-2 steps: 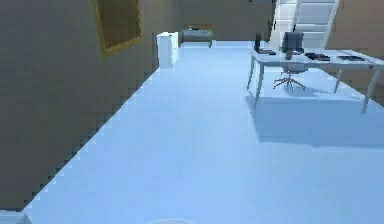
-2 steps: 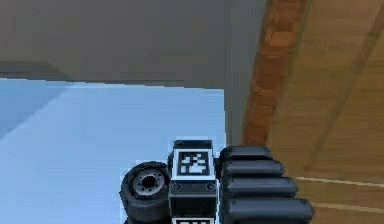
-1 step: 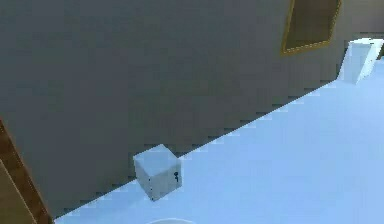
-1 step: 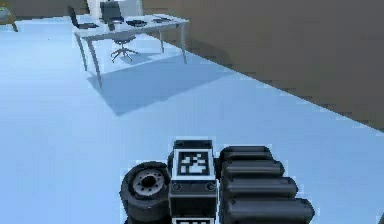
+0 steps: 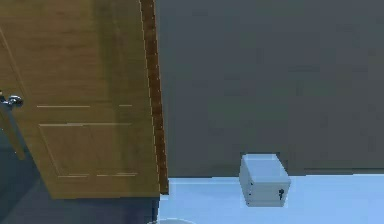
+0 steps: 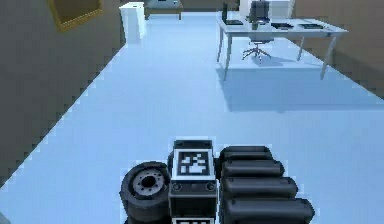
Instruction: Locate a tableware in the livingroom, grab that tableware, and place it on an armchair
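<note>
Tableware: where it lies cannot be told; the dark flat items (image 6: 283, 24) on the white tabletop (image 6: 312, 28) are too small to name, but look like the best lead.
Tabletop: far out across the pale blue floor (image 6: 150, 110) in the arm side view, with an office chair (image 6: 259, 42) drawn up to it.
Tool (image 6: 148, 190): its dark body sits at the arm side view's bottom edge, beside the white marker squares. Its far end cannot be made out, so I cannot tell its state or whether it holds anything.
Step in hand: judged to be the search, with no later step begun.
Ahead: a wooden door (image 5: 80, 100) on the forward view's left and a small grey box (image 5: 264, 180) on the floor by the grey wall; little worth searching here.
Doing it well: turn the base toward the open floor, swinging clear of box and door. Drive with the arm drawn in and close on the tabletop until the items resolve.
Armchair: whereabouts cannot be told; watch for it on the way.
</note>
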Motion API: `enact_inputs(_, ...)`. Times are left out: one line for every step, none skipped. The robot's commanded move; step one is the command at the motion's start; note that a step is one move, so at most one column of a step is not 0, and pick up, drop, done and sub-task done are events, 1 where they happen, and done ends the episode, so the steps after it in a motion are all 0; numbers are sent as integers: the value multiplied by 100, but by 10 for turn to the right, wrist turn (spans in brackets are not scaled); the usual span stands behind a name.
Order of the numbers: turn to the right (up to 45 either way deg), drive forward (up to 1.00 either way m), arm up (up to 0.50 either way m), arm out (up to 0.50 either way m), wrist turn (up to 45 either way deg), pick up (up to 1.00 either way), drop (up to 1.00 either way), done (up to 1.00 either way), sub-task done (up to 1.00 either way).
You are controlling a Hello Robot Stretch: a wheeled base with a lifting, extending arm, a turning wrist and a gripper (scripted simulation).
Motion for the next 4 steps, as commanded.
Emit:
enact_inputs(0,10,0,0,0,0,0,0,0)
enact_inputs(450,0,0,0,0,0,0,0,0)
enact_inputs(90,0,0,0,0,0,0,0,0)
enact_inputs(0,35,0,0,0,0,0,0,0)
